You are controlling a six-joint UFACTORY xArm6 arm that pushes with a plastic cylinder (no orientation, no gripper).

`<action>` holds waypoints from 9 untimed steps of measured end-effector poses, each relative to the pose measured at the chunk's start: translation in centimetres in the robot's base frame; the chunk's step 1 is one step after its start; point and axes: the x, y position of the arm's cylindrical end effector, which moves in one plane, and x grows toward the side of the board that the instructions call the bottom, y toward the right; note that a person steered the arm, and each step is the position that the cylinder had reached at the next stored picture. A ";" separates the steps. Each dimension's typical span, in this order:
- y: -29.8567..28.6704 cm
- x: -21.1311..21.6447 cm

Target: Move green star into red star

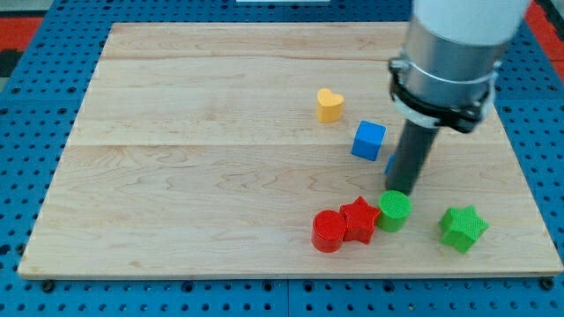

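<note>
The green star (463, 227) lies near the board's bottom right corner. The red star (359, 217) sits at the bottom middle, touching a red cylinder (330, 231) on its left and a green cylinder (395, 210) on its right. My tip (399, 189) is just above the green cylinder, at its upper edge, and up and left of the green star. The rod hides part of a blue block (390, 165) behind it.
A blue cube (368, 140) and a yellow heart (330, 105) lie up and left of the rod. The wooden board (176, 176) ends close below and right of the green star.
</note>
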 end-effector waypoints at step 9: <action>-10.2 9.4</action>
